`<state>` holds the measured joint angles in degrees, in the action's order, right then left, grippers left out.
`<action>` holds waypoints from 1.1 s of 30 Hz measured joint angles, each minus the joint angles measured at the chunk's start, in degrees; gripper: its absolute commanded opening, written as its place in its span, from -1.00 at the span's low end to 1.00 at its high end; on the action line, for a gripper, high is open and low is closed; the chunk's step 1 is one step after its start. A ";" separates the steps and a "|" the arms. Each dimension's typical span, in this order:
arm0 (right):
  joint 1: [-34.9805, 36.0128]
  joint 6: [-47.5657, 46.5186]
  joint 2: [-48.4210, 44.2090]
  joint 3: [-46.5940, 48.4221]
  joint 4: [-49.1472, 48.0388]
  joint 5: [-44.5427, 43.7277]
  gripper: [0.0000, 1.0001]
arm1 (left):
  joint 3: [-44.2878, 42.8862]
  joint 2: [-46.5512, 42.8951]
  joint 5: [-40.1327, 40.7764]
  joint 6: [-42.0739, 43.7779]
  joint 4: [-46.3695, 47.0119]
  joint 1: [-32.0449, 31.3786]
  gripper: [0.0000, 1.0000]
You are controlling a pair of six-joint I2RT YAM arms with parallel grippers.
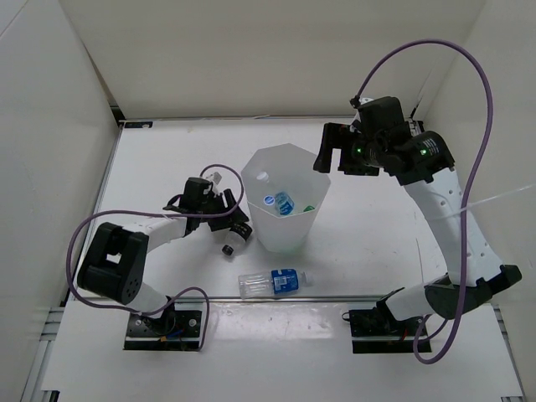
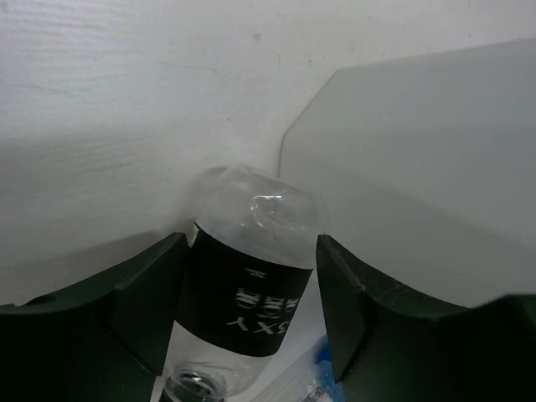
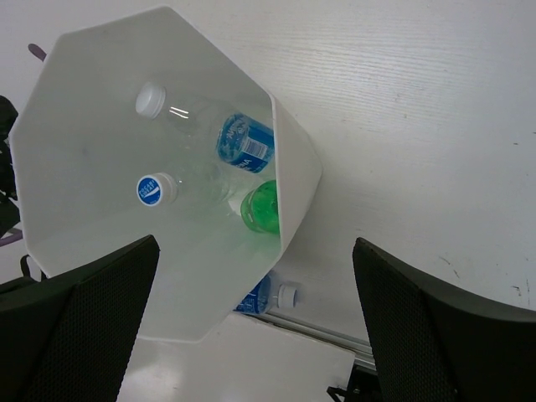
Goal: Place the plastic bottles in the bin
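- Top external view: the white surface [image 1: 377, 251] carries the bin [image 1: 289, 234] at its middle, upright.
- The right pincer [image 1: 335, 157] hangs just to the right of the bin's rim, raised off the surface. Its fingers [image 3: 84, 327] are spread wide with nothing between them.
- The left pincer [image 2: 249, 251] sits low at the bin's left side. It is closing on the black-label bottle [image 2: 243, 293], a finger at each side of the label. That bottle lies close to the bin's wall with its black cap [image 1: 226, 249] pointing toward the near edge.
- Three bottles lie inside the bin: a clear one with a blue label [image 3: 243, 142], a clear one with a blue cap [image 3: 152, 189], and a green one [image 3: 261, 205].
- Another blue-label bottle [image 1: 272, 282] lies on its side on the surface, just near of the bin, cap to the right.
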<state>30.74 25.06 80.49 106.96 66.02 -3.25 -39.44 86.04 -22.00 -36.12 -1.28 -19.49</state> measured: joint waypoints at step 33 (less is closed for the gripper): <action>-6.69 1.42 -3.41 -6.64 -0.31 2.38 1.00 | -0.44 0.96 -7.04 4.44 -2.23 -1.27 0.35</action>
<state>24.05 26.48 77.08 100.31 65.71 -0.86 -39.88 87.00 -29.04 -31.68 -3.51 -20.75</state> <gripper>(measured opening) 0.998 0.673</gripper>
